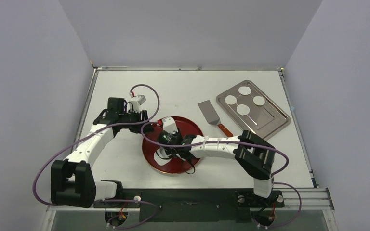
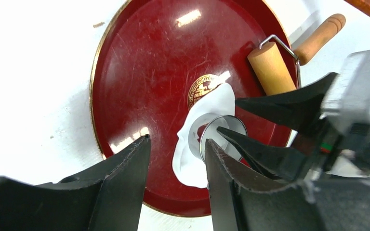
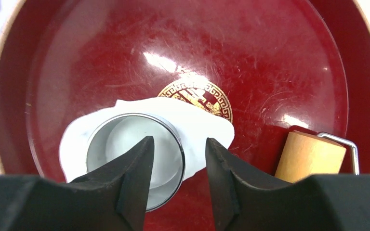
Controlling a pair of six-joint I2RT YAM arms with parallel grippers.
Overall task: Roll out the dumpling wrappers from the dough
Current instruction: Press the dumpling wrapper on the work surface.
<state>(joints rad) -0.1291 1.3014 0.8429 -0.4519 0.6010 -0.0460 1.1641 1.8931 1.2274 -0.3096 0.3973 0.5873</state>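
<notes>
The dough (image 3: 197, 120) lies as a thin ragged white sheet on the red round tray (image 3: 270, 57). A metal ring cutter (image 3: 125, 115) stands pressed into it, with a round of dough inside. My right gripper (image 3: 178, 139) is open just above the cutter, its jaws astride the ring's right wall without gripping it. My left gripper (image 2: 177, 140) hovers open at the red tray's left edge, holding nothing. Several dumpling wrappers (image 1: 244, 90), white round discs, lie on the steel tray (image 1: 274, 122) at the back right.
A wooden rolling pin (image 3: 308, 154) with a wire frame rests on the red tray's right side, close to my right gripper. A steel spatula (image 1: 211, 114) with an orange handle lies between the red tray (image 1: 192, 127) and the steel tray.
</notes>
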